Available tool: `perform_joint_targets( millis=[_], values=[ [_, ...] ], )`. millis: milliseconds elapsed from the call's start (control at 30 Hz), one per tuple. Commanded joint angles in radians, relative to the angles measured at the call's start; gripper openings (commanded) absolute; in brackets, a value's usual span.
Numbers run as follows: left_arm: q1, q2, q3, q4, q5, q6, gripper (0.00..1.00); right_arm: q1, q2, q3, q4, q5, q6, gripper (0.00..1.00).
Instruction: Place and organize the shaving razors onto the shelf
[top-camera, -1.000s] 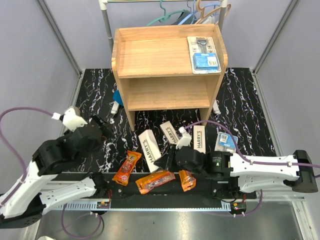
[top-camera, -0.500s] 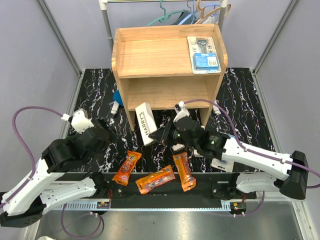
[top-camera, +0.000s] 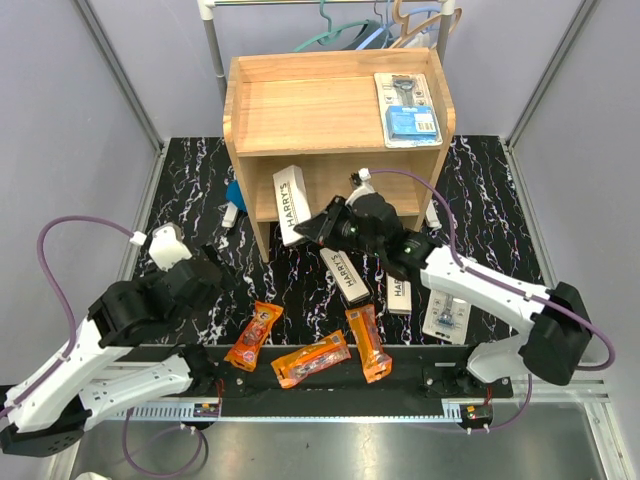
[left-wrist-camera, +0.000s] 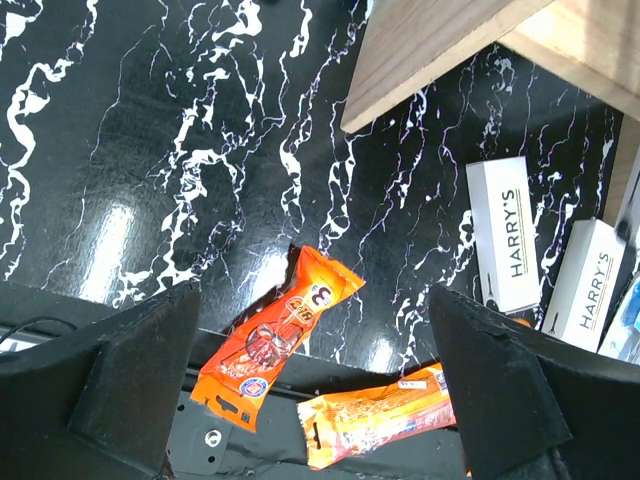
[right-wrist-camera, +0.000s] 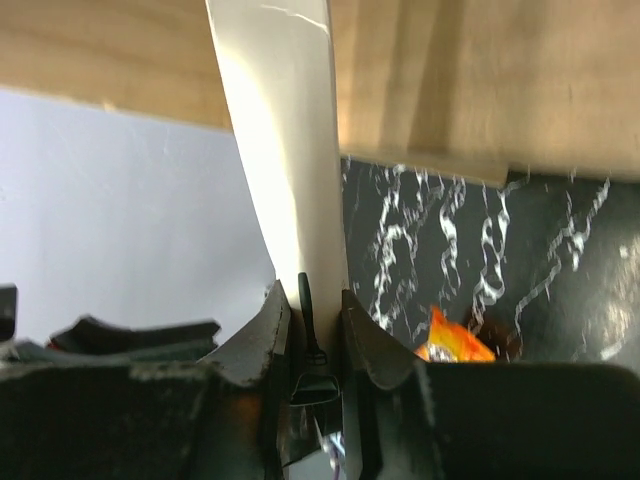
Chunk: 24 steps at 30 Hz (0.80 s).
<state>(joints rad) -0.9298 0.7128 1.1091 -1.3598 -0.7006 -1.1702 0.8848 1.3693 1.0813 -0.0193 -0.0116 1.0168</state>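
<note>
The shelf (top-camera: 330, 110) stands at twelve o'clock in the top view, with one blister pack (top-camera: 407, 108) flat on its top tier toward three o'clock. The right gripper (right-wrist-camera: 305, 325) is clamped on one end of a HARRY'S box (top-camera: 290, 203), poised lengthwise at the lower tier's nine o'clock side, probably to slide in end-first. The left gripper (left-wrist-camera: 312, 300) hovers spread wide and empty above an orange packet (left-wrist-camera: 275, 335) at seven o'clock, likely the next pick. Two other boxes (top-camera: 350, 275) lie on the table (top-camera: 190, 170) at centre.
</note>
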Motion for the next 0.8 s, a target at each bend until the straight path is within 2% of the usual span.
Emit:
perform_joint_targets(
  millis=[0, 133, 367, 767],
  values=[
    [0.002, -0.032, -0.009, -0.025, 0.007, 0.003, 0.99, -0.038, 0.053, 0.094, 0.174, -0.040, -0.030, 0.17],
    [0.002, -0.045, -0.012, -0.024, 0.010, 0.007, 0.99, -0.069, 0.154, 0.158, 0.209, -0.076, -0.011, 0.18],
    [0.002, -0.059, -0.023, -0.019, 0.044, -0.003, 0.99, -0.095, 0.254, 0.169, 0.335, -0.091, 0.058, 0.19],
    [0.002, -0.076, -0.048, -0.013, 0.055, -0.014, 0.99, -0.144, 0.416, 0.295, 0.341, -0.195, 0.104, 0.26]
  ],
)
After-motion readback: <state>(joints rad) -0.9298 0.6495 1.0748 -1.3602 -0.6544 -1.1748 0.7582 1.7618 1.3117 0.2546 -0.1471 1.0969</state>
